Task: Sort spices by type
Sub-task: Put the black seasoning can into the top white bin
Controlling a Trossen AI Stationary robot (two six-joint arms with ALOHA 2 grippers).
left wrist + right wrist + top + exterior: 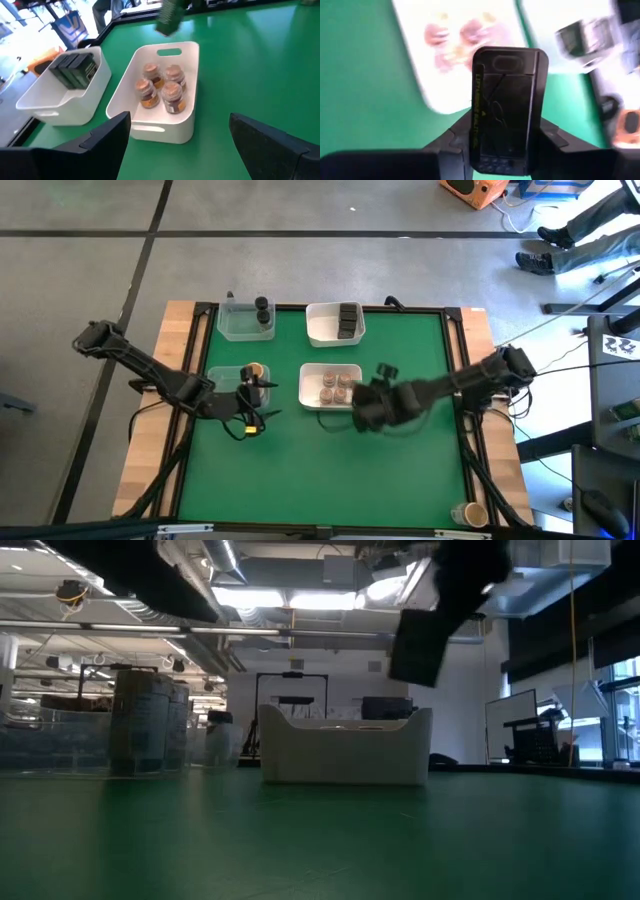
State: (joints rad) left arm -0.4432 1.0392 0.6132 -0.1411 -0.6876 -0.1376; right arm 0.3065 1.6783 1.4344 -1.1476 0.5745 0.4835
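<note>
Your right gripper (505, 150) has its fingers clenched on a dark grey tin (506, 107), held above the green bench (400, 470) just at 3 o'clock of the white tray of brown jars (308, 387). The tin's long axis runs straight out from the fingers. Its mates lie in the white tray of tins (318, 328) at 11 o'clock from the gripper, so the right arm is the nearer one for that drop. Your left gripper (177, 142) waits with fingers released near the tub with a tan-topped jar (255, 369). Count: four brown jars (160, 90), about three tins (75, 67) already in their tray, two black cylinders (262, 308) in the far tub.
</note>
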